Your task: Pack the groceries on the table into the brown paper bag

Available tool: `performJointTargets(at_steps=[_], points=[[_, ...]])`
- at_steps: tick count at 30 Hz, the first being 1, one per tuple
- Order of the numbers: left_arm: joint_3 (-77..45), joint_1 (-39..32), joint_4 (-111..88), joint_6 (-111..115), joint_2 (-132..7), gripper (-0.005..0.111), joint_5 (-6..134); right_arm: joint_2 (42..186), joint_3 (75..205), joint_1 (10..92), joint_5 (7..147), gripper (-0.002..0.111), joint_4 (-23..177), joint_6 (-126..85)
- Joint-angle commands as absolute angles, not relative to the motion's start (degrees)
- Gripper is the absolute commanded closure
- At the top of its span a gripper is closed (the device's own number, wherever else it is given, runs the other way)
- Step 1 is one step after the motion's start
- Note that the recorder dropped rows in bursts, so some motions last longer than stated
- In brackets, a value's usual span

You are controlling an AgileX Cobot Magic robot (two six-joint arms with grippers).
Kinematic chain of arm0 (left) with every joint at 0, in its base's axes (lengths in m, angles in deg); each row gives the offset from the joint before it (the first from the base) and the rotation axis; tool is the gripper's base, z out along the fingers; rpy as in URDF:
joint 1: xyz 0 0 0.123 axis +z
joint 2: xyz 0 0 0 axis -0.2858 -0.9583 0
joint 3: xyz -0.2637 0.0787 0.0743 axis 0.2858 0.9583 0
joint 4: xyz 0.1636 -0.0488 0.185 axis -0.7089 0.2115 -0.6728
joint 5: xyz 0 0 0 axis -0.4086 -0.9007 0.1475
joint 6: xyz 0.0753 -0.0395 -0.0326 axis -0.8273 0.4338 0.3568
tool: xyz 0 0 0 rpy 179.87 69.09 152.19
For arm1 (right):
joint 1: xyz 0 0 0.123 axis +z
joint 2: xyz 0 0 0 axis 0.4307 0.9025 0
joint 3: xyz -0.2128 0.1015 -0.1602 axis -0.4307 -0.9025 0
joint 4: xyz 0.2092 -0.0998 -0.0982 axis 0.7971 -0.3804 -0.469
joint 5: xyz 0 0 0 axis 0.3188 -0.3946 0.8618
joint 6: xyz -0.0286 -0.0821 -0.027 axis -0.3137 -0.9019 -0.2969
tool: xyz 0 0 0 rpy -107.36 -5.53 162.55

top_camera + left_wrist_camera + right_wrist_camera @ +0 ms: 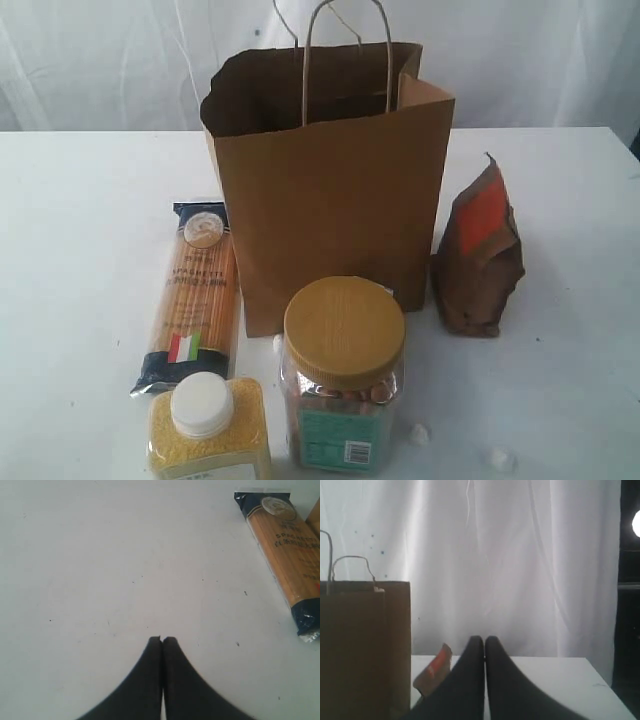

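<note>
The brown paper bag (pixel 330 190) stands upright and open at the middle of the white table (pixel 80 230). A spaghetti packet (pixel 192 295) with an Italian flag lies flat to its left. In front stand a yellow-lidded clear jar (pixel 343 375) and a white-capped bottle of yellow grain (pixel 208 425). A brown pouch with an orange label (pixel 478 255) stands to the bag's right. Neither gripper shows in the exterior view. My left gripper (pixel 162 639) is shut and empty over bare table, the spaghetti packet (pixel 287 555) off to one side. My right gripper (pixel 484 638) is shut and empty, near the pouch (pixel 433 672) and the bag (pixel 362 645).
Small white lumps (pixel 419 434) (pixel 500 459) lie on the table around the jar. A white curtain (pixel 100 60) hangs behind the table. In the right wrist view, a dark area with a bright lamp (pixel 635 524) lies past the curtain's edge.
</note>
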State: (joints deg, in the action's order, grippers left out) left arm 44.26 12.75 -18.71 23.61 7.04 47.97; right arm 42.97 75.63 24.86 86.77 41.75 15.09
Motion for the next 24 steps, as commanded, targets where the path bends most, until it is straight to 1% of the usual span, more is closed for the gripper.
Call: performJointTargets(at_steps=[1,5,10,12,15,24], points=[[44.61,12.49,-18.74,23.69,7.32,0.107,48.15,41.98,74.95,24.91,82.55,0.108,40.0,13.42],[44.61,12.49,-18.74,23.69,7.32,0.107,47.98,41.98,74.95,24.91,78.07,0.108,48.43,11.57],[44.61,12.49,-18.74,23.69,7.32,0.107,47.98,41.98,74.95,24.91,67.57,0.108,76.92,-15.91],[44.61,12.49,-18.74,23.69,7.32,0.107,47.98,41.98,74.95,24.91,63.78,0.108,76.73,-19.72],[44.61,12.49,-18.74,23.69,7.32,0.107,47.98,41.98,74.95,24.91,57.95,0.108,76.05,-19.72],[44.61,12.49,-18.74,23.69,7.32,0.107,47.98,41.98,74.95,24.91,58.21,0.108,76.05,-19.72]])
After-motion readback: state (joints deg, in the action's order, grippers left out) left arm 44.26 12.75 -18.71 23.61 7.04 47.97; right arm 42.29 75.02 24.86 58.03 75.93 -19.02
